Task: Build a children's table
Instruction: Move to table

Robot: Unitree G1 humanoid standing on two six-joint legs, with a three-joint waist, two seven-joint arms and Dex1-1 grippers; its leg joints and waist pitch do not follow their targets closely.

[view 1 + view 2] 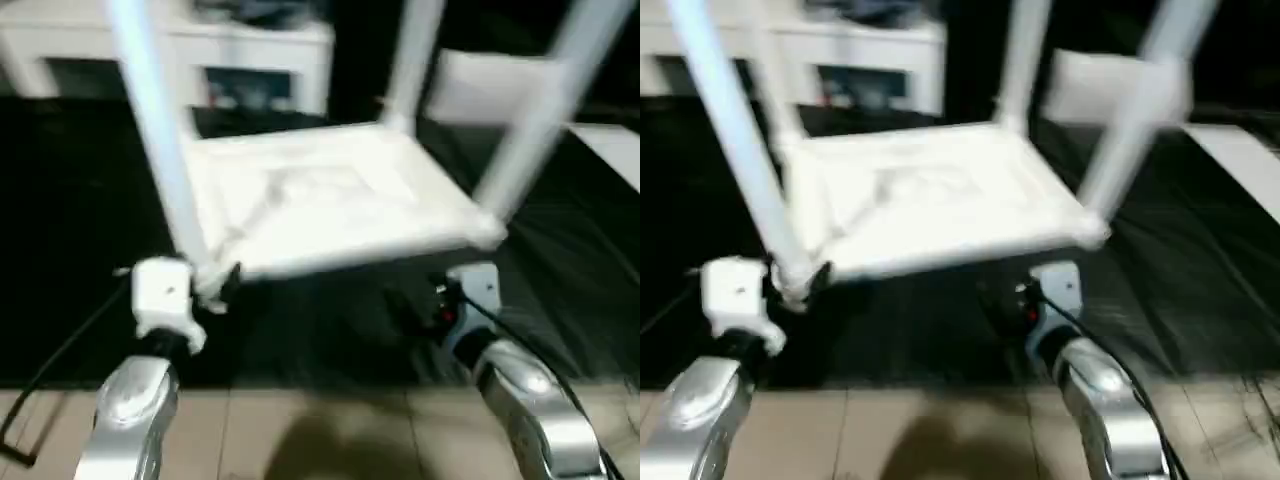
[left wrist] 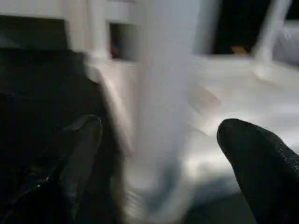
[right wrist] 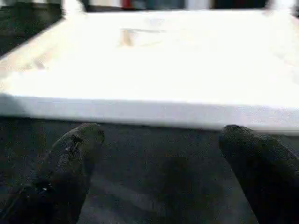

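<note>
The children's table lies upside down on a black mat, its white underside (image 1: 330, 200) facing up. Four white legs stand up from its corners: one at the near left (image 1: 155, 140), one at the far left, one at the back (image 1: 412, 65) and one at the right (image 1: 540, 120). My left gripper (image 1: 215, 288) is at the near left corner, open, and in the left wrist view its fingers (image 2: 79, 144) stand apart on either side of that leg (image 2: 163, 93). My right gripper (image 1: 432, 300) is open just in front of the tabletop's near rim (image 3: 149, 112), nothing between its fingers (image 3: 74, 149).
White cabinets (image 1: 250, 60) stand at the back. A flat white sheet (image 1: 610, 150) lies at the right on the mat, and a white panel (image 1: 490, 85) is behind the right leg. Tiled floor (image 1: 320, 430) runs along the front. A black cable (image 1: 60, 350) trails at the left.
</note>
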